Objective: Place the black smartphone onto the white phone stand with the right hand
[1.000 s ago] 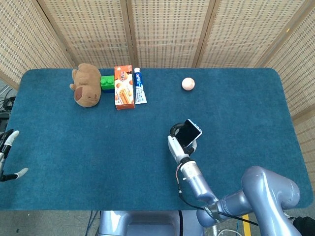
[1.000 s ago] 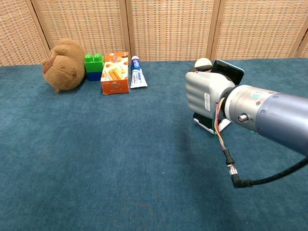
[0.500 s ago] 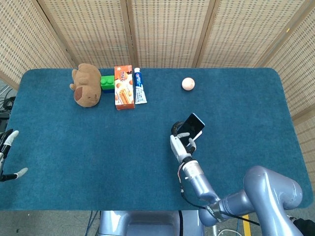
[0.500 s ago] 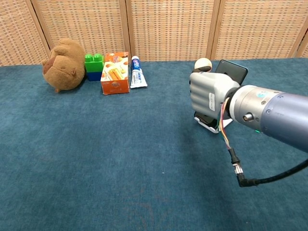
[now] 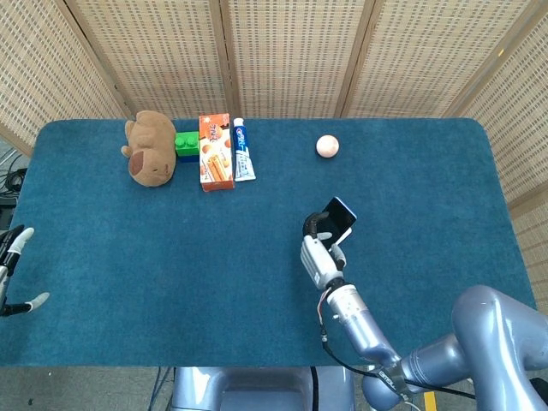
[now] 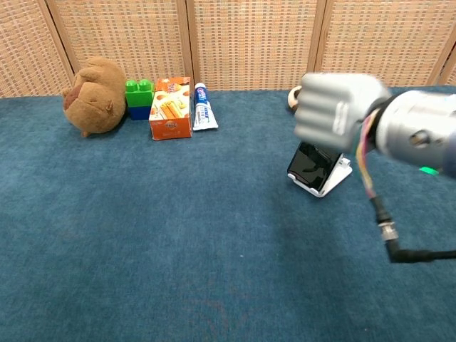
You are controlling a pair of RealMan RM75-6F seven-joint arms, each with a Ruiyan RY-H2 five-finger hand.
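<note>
The black smartphone (image 6: 313,165) leans screen-out on the white phone stand (image 6: 342,173) at the table's middle right; its top edge is hidden behind my right hand. My right hand (image 6: 338,110) hovers blurred just above and in front of it, seen from the back, with nothing visibly in its grip. From the head view the phone (image 5: 340,218) stands tilted on the stand just beyond the right hand (image 5: 318,257). Past the table's left edge, my left hand (image 5: 13,272) holds nothing and its fingers are spread.
At the back left, a brown plush toy (image 6: 94,86), a green and blue block (image 6: 140,98), an orange box (image 6: 171,108) and a toothpaste tube (image 6: 204,107) stand in a row. A small pale ball (image 5: 327,146) lies behind the stand.
The phone has come down to rest on the stand. My right hand has lifted up and to the right, away from it. The left hand has not moved.
</note>
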